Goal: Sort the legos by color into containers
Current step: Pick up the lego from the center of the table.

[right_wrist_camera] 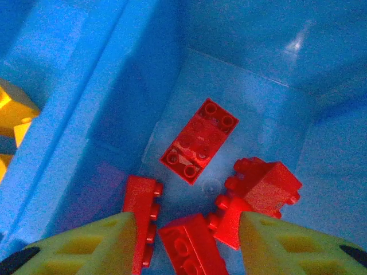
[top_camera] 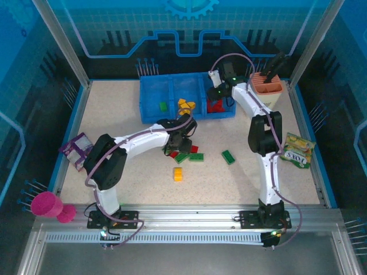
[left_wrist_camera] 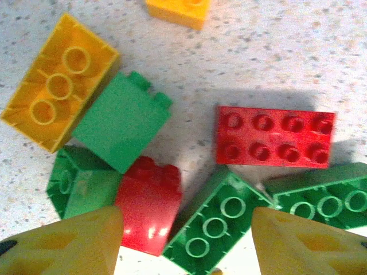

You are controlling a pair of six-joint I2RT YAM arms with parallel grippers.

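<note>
Loose legos (top_camera: 186, 154) cluster on the bench (top_camera: 114, 109), a small red brick (left_wrist_camera: 150, 203) and a green brick (left_wrist_camera: 215, 223) between the left gripper's (left_wrist_camera: 186, 229) parted, empty fingers. More red bricks (right_wrist_camera: 198, 140) lie in the blue tray's (right_wrist_camera: 86, 114) right compartment beneath the right gripper (right_wrist_camera: 186, 229), spread and empty. A pick is in hand; next, likely, closing on one brick alone.

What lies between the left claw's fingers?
In the left wrist view, a red lego and a green lego lie there, side by side.
</note>
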